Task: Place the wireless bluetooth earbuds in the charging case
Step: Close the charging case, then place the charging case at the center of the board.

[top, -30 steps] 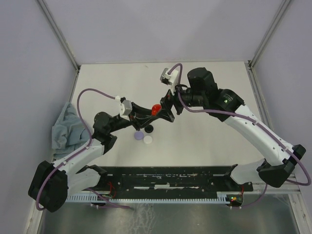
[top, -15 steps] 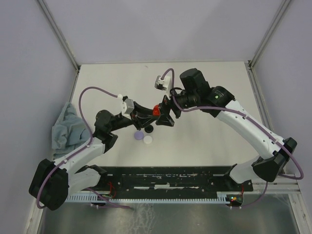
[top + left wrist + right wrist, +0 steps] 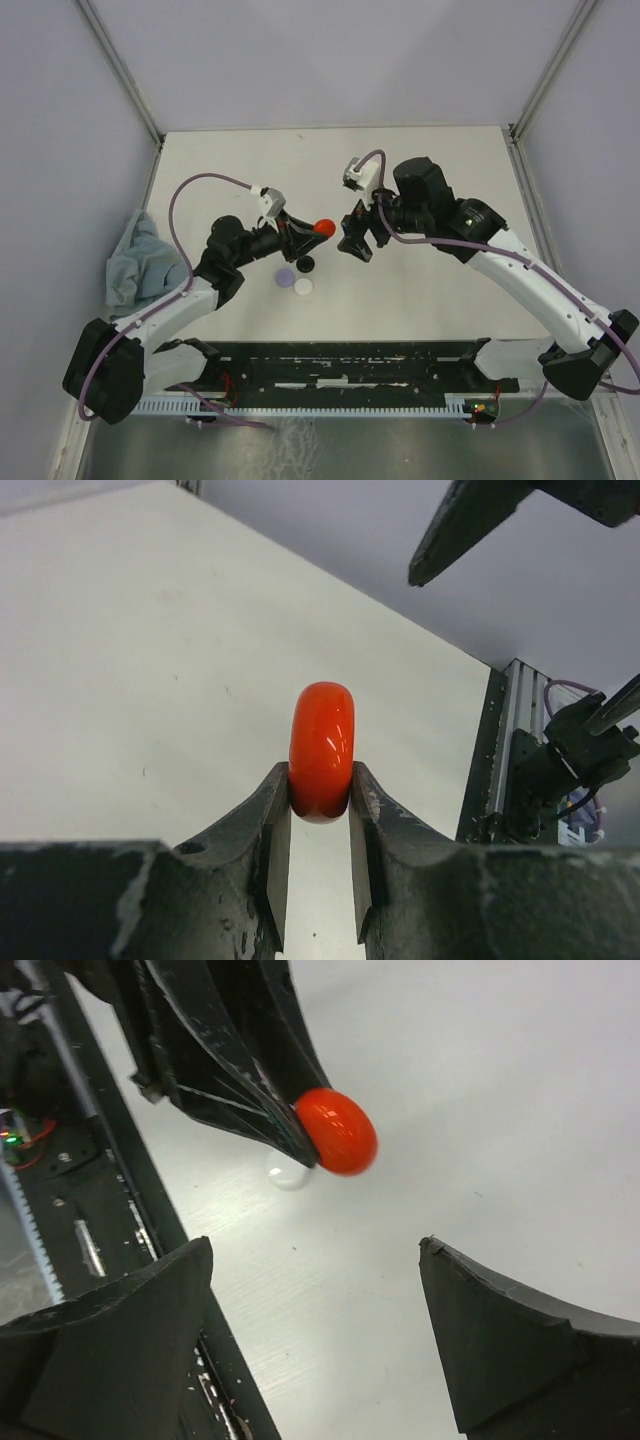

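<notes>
— Where's the red case (image 3: 322, 226)?
— Your left gripper (image 3: 320, 785) clamps it on edge, above the table (image 3: 450, 290). Your right gripper (image 3: 315, 1255) gapes wide, empty, near it. A lavender disc (image 3: 285, 277), a white disc (image 3: 303, 287) and a black disc (image 3: 306, 264) lie below.

A crumpled grey-blue cloth (image 3: 135, 268) lies at the left edge of the pale worktop (image 3: 430, 300). A black rail (image 3: 350, 365) runs along the worktop's near edge.
</notes>
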Motion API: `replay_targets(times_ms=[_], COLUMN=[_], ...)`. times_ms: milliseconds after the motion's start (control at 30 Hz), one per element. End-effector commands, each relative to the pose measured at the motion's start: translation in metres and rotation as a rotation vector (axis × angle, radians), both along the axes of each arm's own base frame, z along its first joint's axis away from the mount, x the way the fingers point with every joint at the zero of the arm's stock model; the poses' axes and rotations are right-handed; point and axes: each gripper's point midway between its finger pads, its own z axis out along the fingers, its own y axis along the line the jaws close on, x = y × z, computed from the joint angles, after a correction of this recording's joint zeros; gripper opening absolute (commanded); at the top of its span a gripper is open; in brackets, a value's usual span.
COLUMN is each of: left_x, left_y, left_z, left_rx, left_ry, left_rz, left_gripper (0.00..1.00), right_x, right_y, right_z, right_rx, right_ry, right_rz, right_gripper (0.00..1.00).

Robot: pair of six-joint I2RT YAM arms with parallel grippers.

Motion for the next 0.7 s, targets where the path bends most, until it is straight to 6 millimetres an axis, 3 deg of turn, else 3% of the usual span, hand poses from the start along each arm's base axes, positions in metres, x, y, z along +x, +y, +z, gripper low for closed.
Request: replay_targets(times_ms=[0, 200, 367, 533, 667], left_x=[0.016, 0.015, 0.011, 0.011, 0.007], left_y=[-0.002, -0.009, -0.009, -0.005, -0.005], left_z=[-0.023, -0.084, -0.152, -0.187, -0.203], left_rx=[0.030, 0.130, 0.287, 0.397, 0.454], left_ry=[0.269, 0.574, 0.831, 0.945, 1.005], left_rz=[0.088, 0.135, 0.235, 0.307, 0.323], left_gripper=[0.06, 0.13, 0.19, 0.23, 0.29], right_x=[0.039, 0.048, 0.052, 0.047, 0.044], right_y=[-0.033, -0.075, -0.109, -0.115, -0.119], right_z=[-0.006, -0.042, -0.071, -0.086, -0.093], right_rx=[-0.014, -0.077, -0.145, -0.135, -0.141], right_ry=[-0.082, -0.063, -0.039, -0.014, -0.004], right_rz=[-0.320, -0.577, -0.772, -0.809, -0.820], right_gripper=[0.93, 0.93, 0.94, 0.94, 0.94])
